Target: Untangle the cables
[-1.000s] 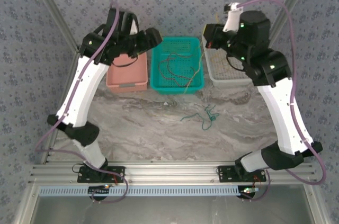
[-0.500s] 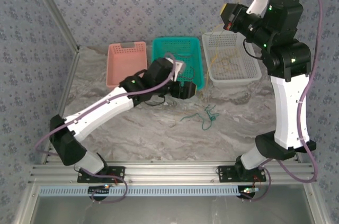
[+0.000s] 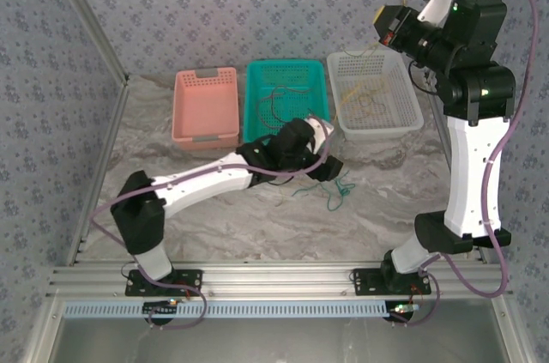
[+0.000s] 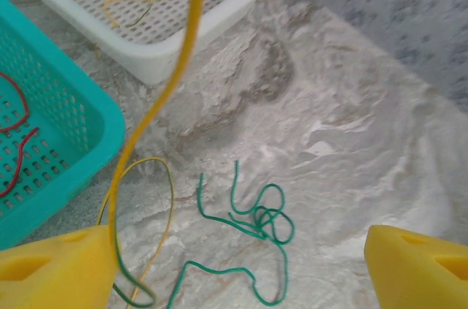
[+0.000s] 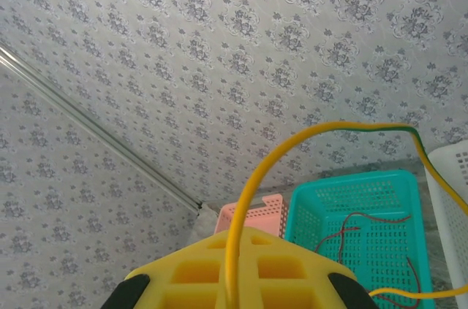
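A tangle of green cable lies on the marble table. My left gripper hovers just above and beside it, open, its yellow pads wide apart with the yellow cable between them. My right gripper is raised high at the back right, shut on the same yellow cable. That yellow cable hangs down through the open left gripper and ends in a yellow-green loop on the table. Red cables lie in the teal basket; yellow ones lie in the white basket.
Three baskets stand in a row at the back: pink, teal, white. The left arm stretches low across the table's middle. Patterned walls close the sides and back. Open marble lies in front of and to the right of the green tangle.
The left arm swung from over the baskets down to the table's middle by the green tangle, and its jaws opened wider. The right arm rose up and back with the yellow cable.
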You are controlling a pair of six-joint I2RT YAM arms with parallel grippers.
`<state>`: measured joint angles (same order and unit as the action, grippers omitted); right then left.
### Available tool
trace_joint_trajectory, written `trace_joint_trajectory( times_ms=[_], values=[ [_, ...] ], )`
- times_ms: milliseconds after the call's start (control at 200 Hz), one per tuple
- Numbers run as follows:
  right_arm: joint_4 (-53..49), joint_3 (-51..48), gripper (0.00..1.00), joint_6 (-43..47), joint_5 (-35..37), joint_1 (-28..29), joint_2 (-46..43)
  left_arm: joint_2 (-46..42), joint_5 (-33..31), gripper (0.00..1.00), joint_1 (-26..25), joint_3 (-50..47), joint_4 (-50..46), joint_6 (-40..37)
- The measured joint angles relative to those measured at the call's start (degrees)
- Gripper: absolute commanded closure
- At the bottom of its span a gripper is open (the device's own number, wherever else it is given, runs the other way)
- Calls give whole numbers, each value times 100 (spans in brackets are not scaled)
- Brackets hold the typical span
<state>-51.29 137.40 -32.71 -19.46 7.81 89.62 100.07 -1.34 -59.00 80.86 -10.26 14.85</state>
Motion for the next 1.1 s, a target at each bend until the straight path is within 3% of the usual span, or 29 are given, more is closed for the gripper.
trace_joint_trajectory(
  times_ms=[55, 95, 125, 140, 205, 350, 475, 730, 864, 994, 1099],
  values=[
    [0, 0, 100, -42, -46, -26, 0, 243, -260, 24, -31, 79, 0, -52],
    [0, -2, 100, -57, -79, -35, -7, 428, -472, 46, -24, 170, -17, -55],
    [0, -9, 100, -74, -98, -46, -11, 555, -605, 74, -2, 264, -59, -83],
    [2, -17, 100, -76, -103, -46, -17, 621, -678, 83, 11, 319, -85, -44],
    [-2, -94, 100, -85, -133, -76, -66, 824, -949, 100, 81, 549, -197, -24],
    [7, -297, 100, -98, -160, -289, -181, 776, -1373, 100, 199, 782, -332, 26],
    [122, -470, 100, -142, -157, -439, -212, 503, -1239, 100, 232, 1167, -542, 39],
    [625, -549, 100, -214, -114, -612, -42, 636, -289, 100, 439, 3939, -1244, 116],
    [986, -542, 100, -341, -114, -817, 162, 1491, 170, 100, 662, 6203, -1440, 334],
    [1266, -474, 100, -396, -105, -1023, 442, 3040, 525, 100, 881, 8758, -1502, 708],
    [1545, -474, 100, -400, -90, -1180, 671, 3906, 708, 100, 1062, 9381, -1193, 1241]
  ],
)
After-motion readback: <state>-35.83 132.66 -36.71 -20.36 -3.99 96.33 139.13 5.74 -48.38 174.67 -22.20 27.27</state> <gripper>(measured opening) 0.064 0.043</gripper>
